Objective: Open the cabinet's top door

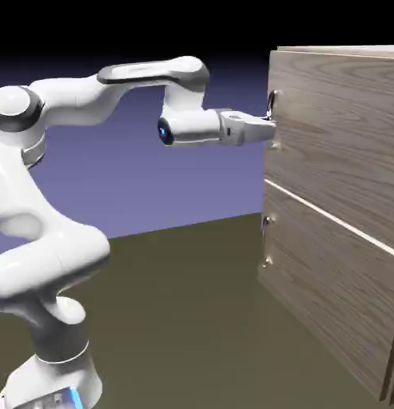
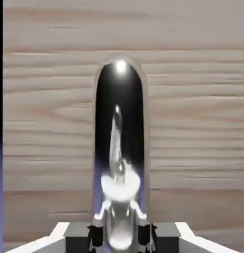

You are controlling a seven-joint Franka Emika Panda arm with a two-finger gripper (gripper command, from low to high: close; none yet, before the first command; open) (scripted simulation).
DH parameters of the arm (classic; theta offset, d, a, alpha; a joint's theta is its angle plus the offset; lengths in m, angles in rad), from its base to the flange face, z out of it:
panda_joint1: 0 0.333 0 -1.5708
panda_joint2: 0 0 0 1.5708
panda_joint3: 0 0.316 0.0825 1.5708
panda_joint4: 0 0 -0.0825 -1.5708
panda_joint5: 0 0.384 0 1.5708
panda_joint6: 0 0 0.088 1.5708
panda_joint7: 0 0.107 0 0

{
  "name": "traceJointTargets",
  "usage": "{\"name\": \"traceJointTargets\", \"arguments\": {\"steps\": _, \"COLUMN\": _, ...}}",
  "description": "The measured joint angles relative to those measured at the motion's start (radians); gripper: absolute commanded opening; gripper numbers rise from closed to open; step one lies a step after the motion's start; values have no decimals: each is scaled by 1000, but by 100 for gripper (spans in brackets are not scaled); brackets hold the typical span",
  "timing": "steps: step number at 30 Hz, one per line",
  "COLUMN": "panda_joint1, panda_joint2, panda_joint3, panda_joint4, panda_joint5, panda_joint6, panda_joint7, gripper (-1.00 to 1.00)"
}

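Seen from the side against a blue-violet backdrop: white robot arm [image 1: 60, 260], rising from the exterior view's lower left, bent high and stretched across to the exterior view's right. At that side, a tall cabinet [image 1: 336, 188] of grey-brown wood grain, with two door panels stacked one above the other and a pale seam [image 1: 332, 217] between. Above the seam, the top door [image 1: 340, 120], lying closed, in line with the lower door [image 1: 328, 279]. On the top door, close to the cabinet's upright edge nearest the arm, a curved silver handle [image 1: 272, 105]. On the lower door, near the same edge, a matching lower handle [image 1: 266, 240]. At the end of the arm, held roughly level, the gripper [image 1: 270, 130], clamped on the lower part of the top door's handle.

Looking along the gripper: wood grain filling most of the hand view, with a strip of backdrop beyond the door's edge at the hand view's left. In the middle, the same handle, long, rounded and mirror-bright, with dark and white reflections. At the bottom, dark fingertips [image 2: 97, 234] close in on both sides of the handle, with its shiny end between.
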Motion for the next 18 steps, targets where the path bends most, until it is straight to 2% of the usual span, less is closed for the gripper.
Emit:
{"name": "traceJointTargets", "arguments": {"steps": 12, "panda_joint1": 435, "panda_joint2": 122, "panda_joint3": -339, "panda_joint4": -202, "panda_joint5": 0, "panda_joint6": -69, "panda_joint7": -260, "gripper": -100}}
{"name": "traceJointTargets", "arguments": {"steps": 18, "panda_joint1": 653, "panda_joint2": 84, "panda_joint3": -523, "panda_joint4": -326, "panda_joint5": -130, "panda_joint6": -108, "panda_joint7": -208, "gripper": -100}}
